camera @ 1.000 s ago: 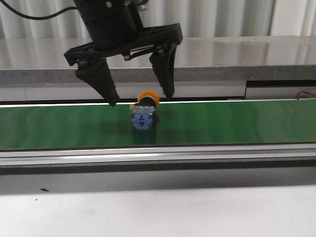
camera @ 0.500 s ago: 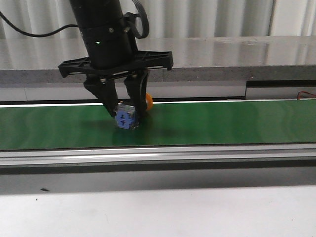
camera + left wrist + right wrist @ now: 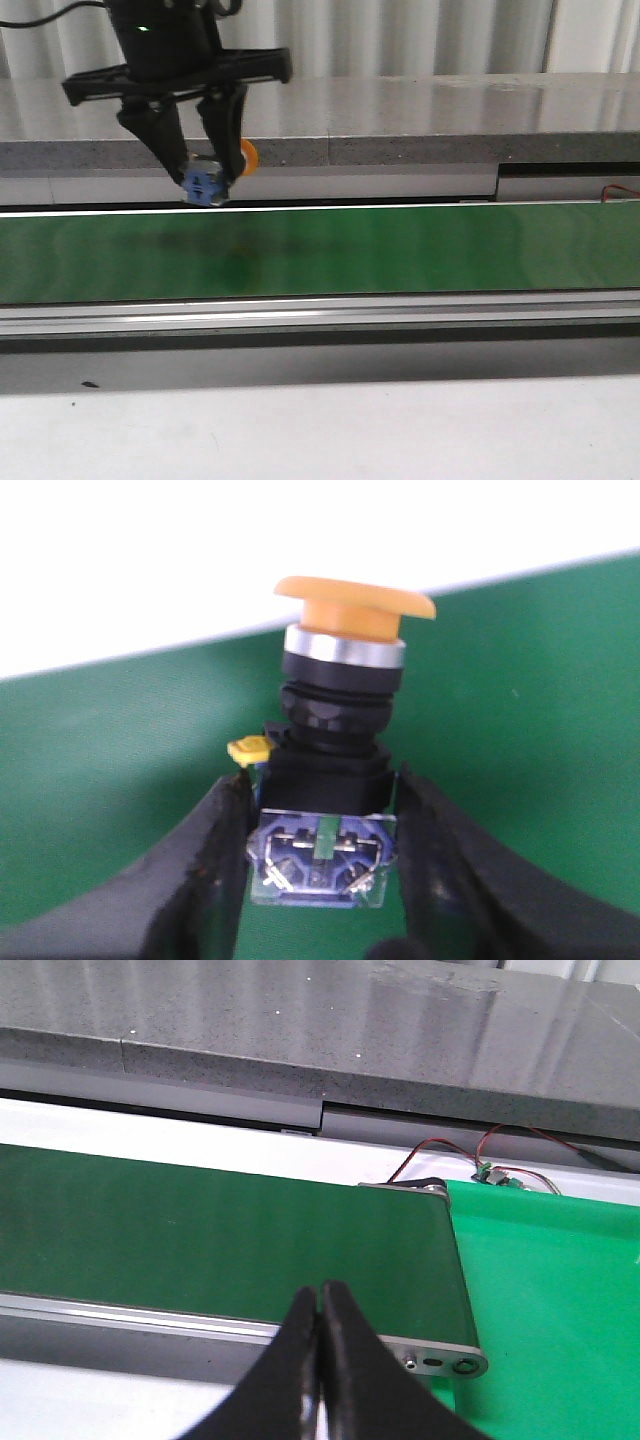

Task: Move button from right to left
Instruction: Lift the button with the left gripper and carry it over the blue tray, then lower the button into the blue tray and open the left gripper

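The button has a yellow-orange cap and a blue and clear body. My left gripper is shut on its body and holds it lifted above the back edge of the green belt, at the left. In the left wrist view the button sits between the two black fingers, cap pointing away, with my left gripper closed on the blue block. My right gripper is shut and empty above the near rail at the belt's right end; it does not show in the front view.
A grey stone ledge runs behind the belt. The metal belt rail runs along the front. In the right wrist view a bright green mat lies beyond the belt's end, with red wires and a small board.
My left gripper closed on the button on the belt, then lifted it and carried it to the left. The belt below it is now bare.
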`<act>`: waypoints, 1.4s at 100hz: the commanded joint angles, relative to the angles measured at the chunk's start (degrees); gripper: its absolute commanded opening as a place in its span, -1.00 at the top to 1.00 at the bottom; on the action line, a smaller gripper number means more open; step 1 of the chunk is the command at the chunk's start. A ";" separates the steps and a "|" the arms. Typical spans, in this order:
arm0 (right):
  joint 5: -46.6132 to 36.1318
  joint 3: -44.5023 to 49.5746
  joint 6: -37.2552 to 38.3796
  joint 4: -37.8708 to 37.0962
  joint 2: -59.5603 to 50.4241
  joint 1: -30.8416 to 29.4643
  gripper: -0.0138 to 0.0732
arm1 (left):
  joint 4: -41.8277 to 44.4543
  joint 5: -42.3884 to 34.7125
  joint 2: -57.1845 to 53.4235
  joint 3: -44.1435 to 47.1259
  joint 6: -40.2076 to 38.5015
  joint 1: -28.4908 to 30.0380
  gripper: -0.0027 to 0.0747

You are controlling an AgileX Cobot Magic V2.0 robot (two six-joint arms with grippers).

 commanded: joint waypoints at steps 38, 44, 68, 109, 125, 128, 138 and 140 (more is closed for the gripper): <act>-4.81 -1.44 -0.54 0.21 0.57 0.02 0.84 | 3.61 7.75 -4.84 -2.02 6.29 19.34 0.59; -4.81 -1.44 -0.54 0.21 0.57 0.02 0.84 | 3.61 8.49 -4.84 -2.02 7.37 22.31 0.59; -4.81 -1.44 -0.54 0.21 0.57 0.02 0.84 | 3.76 10.09 -4.84 -1.60 12.58 32.64 0.59; -4.81 -1.44 -0.54 0.21 0.57 0.02 0.84 | 3.76 9.83 -2.10 1.59 22.70 46.31 0.59; -4.86 -1.44 -0.54 0.21 0.57 0.02 0.84 | 3.55 9.46 0.44 1.59 23.76 48.43 0.57; -4.86 -1.44 -0.54 0.21 0.57 0.02 0.84 | 3.55 9.08 1.11 1.59 24.23 48.58 0.57; -4.86 -1.44 -0.54 0.21 0.57 0.02 0.84 | 3.82 7.89 3.25 1.59 26.13 48.58 0.57; -4.86 -1.44 -0.54 0.21 0.57 0.02 0.84 | 3.82 7.75 3.78 1.59 26.13 48.58 0.57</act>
